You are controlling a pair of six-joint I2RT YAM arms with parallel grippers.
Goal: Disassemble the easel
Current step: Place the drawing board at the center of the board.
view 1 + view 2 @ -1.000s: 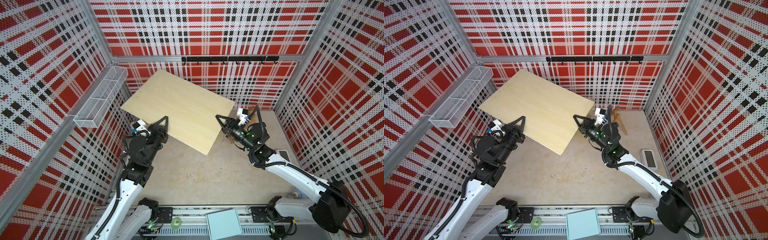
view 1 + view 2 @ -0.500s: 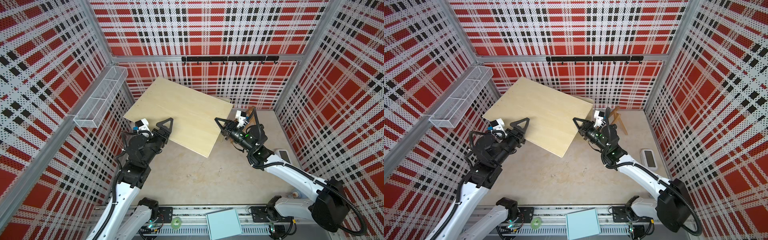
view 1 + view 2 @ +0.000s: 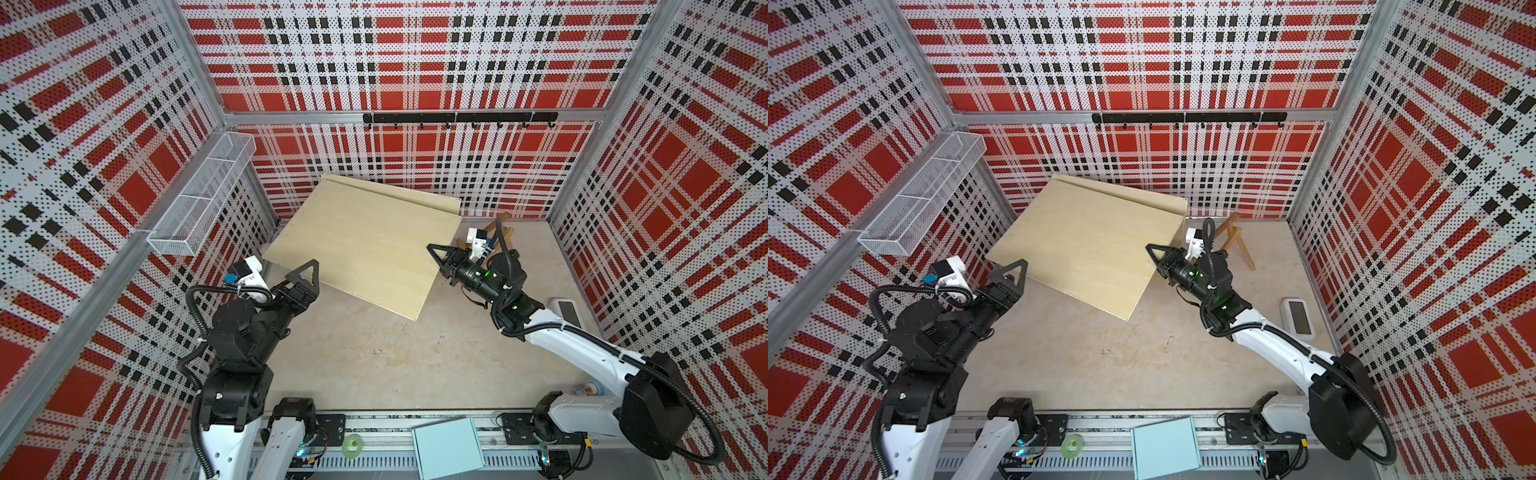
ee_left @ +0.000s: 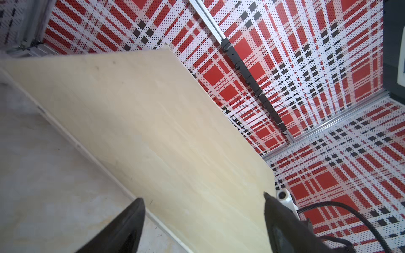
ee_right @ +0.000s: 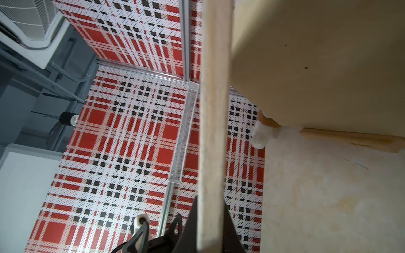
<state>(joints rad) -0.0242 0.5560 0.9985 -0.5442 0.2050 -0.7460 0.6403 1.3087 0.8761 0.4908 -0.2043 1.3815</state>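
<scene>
board [image 3: 365,245]: tilted, centre of frame.
left gripper [image 4: 201,200]: fingers spread wide at board's lower-left edge, grasping nothing.
right gripper [image 3: 436,255]: clenched on board's right edge.
easel stand [image 3: 1236,239]: right of board.

Perforated walls [image 3: 415,62] in red, black and white plaid close in three sides, joined by bare aluminium posts [image 3: 199,70]. A black hook rail [image 3: 457,117] runs along the back wall. A white wire-mesh basket [image 3: 199,195] (split into compartments) hangs on the left wall. The table [image 3: 374,374] is pale beige, scuffed and stained. Along its front edge lies a metal rail [image 3: 374,430] with a light blue panel [image 3: 449,446] and a green roll [image 3: 352,445]. A small white device with a dark screen [image 3: 1298,318] rests near the right wall. The light is even.
</scene>
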